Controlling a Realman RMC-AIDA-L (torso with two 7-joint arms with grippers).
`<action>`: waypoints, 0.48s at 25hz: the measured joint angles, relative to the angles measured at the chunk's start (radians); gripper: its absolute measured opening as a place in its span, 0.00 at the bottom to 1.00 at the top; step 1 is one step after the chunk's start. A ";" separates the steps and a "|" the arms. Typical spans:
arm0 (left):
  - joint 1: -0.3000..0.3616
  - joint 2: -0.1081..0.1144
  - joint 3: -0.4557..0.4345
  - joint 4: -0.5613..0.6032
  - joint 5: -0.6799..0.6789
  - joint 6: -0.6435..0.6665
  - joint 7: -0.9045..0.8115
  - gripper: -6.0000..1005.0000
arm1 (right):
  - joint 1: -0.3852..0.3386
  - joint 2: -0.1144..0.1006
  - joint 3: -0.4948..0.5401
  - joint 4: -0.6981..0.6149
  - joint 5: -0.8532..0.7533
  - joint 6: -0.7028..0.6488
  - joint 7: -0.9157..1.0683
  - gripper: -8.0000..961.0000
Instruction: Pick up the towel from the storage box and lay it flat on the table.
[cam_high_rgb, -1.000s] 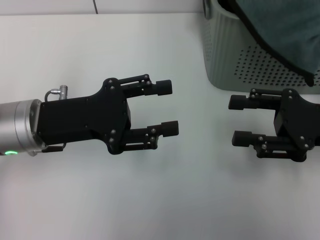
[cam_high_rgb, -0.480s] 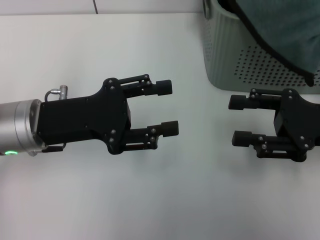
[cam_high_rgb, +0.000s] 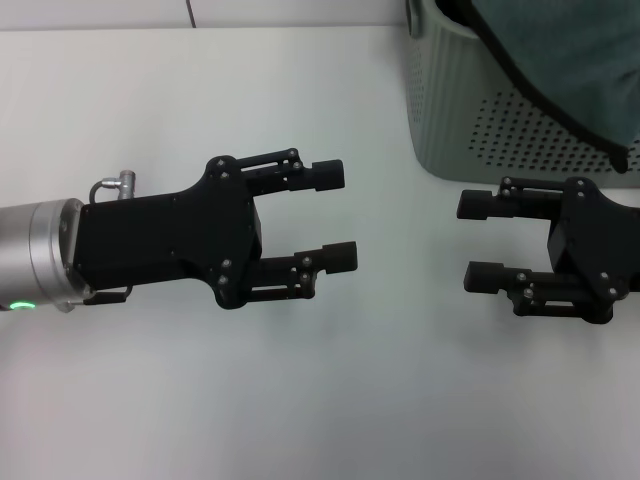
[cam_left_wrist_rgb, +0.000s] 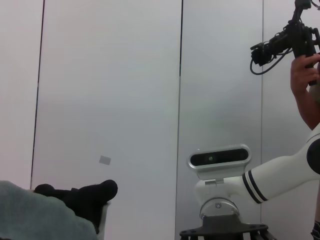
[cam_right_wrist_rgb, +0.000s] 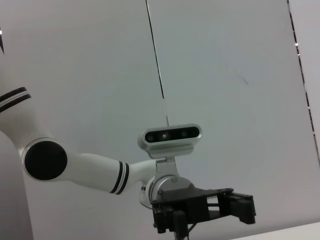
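Observation:
The storage box (cam_high_rgb: 470, 110), a pale grey-green basket with dotted sides, stands at the far right of the white table (cam_high_rgb: 200, 90). The towel (cam_high_rgb: 575, 50) lies in it, teal-grey side up, with its black border hanging over the near rim. In the left wrist view a fold of the towel (cam_left_wrist_rgb: 35, 217) shows with a dark lump of its edge. My left gripper (cam_high_rgb: 338, 215) hovers open over the middle of the table, pointing toward the box. My right gripper (cam_high_rgb: 472, 240) hovers open just in front of the box, fingers pointing left. Neither holds anything.
Each wrist view looks across at the opposite arm, its wrist camera (cam_left_wrist_rgb: 219, 157) (cam_right_wrist_rgb: 170, 136) and a plain panelled wall. A person's hand holding a camera rig (cam_left_wrist_rgb: 295, 40) shows at the back in the left wrist view.

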 joint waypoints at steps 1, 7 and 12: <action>0.000 0.000 0.000 0.000 0.000 0.000 0.000 0.73 | 0.000 0.000 0.000 0.000 0.000 0.000 0.000 0.68; 0.000 0.000 0.000 0.000 0.000 0.000 0.000 0.73 | 0.000 0.000 0.000 0.000 0.000 0.000 0.000 0.68; 0.000 0.000 0.000 0.000 0.000 0.000 0.000 0.73 | 0.000 0.000 0.000 0.000 0.000 0.000 0.000 0.68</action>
